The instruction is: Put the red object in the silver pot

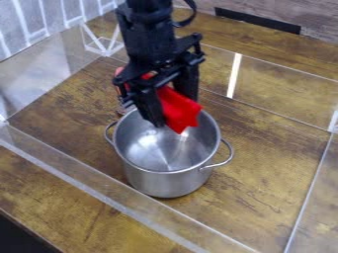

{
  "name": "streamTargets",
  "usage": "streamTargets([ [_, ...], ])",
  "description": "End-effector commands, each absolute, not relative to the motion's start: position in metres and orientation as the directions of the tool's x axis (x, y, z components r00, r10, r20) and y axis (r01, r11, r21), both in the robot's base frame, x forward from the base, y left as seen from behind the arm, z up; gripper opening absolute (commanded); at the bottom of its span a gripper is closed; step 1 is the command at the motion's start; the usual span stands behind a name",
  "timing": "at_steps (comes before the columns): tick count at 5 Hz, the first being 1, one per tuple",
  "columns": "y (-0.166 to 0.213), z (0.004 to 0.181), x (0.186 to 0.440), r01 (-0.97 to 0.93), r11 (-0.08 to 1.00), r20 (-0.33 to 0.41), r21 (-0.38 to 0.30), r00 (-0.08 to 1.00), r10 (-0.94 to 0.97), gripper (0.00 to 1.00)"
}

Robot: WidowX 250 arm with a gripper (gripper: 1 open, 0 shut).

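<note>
Black fingers (169,97) pointing straight down, clamped on the red object (179,109), jaws held fairly wide by its bulk. Red object hanging tilted, lower end dipping over the mouth of the silver pot (168,158), above the far part of its rim, apart from the pot's floor. Pot upright on the wooden worktop (264,109), empty inside, loop handles at left and right. Clear acrylic walls (79,178) bordering the worktop. White streak (235,75) on the acrylic wall beyond the pot.
</note>
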State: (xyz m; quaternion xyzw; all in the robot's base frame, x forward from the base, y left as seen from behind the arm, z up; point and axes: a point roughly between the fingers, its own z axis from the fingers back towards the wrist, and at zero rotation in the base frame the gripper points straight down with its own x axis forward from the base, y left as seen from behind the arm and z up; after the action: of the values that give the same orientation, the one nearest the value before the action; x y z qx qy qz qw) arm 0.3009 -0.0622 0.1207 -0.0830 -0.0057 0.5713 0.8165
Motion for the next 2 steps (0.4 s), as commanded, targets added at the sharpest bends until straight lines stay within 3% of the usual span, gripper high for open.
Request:
streamTargets([
  [1, -0.0755, 0.1463, 0.3005, -0.926, 0.303, -0.073, -0.224, 0.326, 0.943, 0.00],
  [2, -0.0750, 0.1370, 0.2969, -0.930, 0.295, -0.074, -0.221, 0.317, 0.945, 0.00],
])
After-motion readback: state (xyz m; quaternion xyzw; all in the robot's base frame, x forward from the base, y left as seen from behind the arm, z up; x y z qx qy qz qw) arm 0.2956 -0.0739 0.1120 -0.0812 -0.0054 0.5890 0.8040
